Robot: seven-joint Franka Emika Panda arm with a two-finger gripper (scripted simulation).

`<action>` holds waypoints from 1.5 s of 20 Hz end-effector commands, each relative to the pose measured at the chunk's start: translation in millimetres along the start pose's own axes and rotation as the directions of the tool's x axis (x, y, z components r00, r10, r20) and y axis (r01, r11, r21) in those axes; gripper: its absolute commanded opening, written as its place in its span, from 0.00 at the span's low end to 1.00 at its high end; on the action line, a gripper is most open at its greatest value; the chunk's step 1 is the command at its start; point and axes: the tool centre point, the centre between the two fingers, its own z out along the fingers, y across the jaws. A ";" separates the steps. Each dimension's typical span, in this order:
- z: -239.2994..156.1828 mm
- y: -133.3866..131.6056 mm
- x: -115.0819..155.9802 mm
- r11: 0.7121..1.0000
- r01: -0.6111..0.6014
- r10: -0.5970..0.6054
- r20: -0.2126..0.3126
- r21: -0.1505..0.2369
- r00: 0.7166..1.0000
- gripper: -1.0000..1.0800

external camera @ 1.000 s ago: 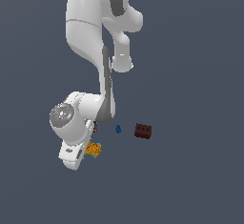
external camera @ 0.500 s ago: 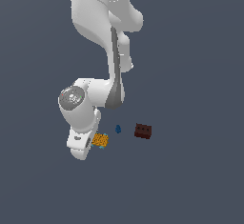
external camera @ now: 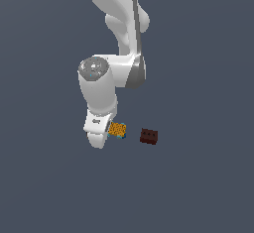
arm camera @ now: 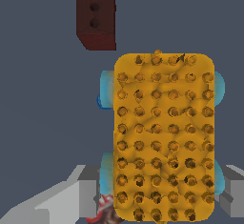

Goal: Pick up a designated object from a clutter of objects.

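One white robot arm (external camera: 116, 58) fills the upper middle of the exterior view, bending down to a claw (external camera: 99, 133) low and left of centre. Whether the claw is apart or clamped cannot be told, though in the wrist view grey fingers (arm camera: 86, 189) stand on either side of the block's lower end. Just beside the claw, on the exterior view's right, sits the orange-yellow speckled block (external camera: 117, 129) with teal-blue edges. Further right, apart from it, lies a dark red-brown brick (external camera: 149, 136) on the grey worktop (external camera: 198, 177). A red-brown scrap (arm camera: 106, 208) peeks beneath the block in the wrist view.
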 end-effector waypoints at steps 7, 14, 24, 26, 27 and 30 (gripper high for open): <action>-67.7 -45.5 43.4 1.000 0.000 0.000 0.002 -0.001 1.000 0.00; -129.7 -86.0 83.5 1.000 0.000 0.000 0.003 -0.002 1.000 0.00; -208.4 -134.7 134.4 1.000 0.001 -0.001 0.001 -0.002 1.000 0.00; -220.4 -141.6 142.2 1.000 0.001 -0.001 0.001 -0.002 1.000 0.00; -225.7 -144.6 145.8 1.000 0.001 -0.001 0.001 -0.002 1.000 0.00; -238.6 -151.7 154.1 1.000 0.000 0.000 0.000 -0.001 1.000 0.00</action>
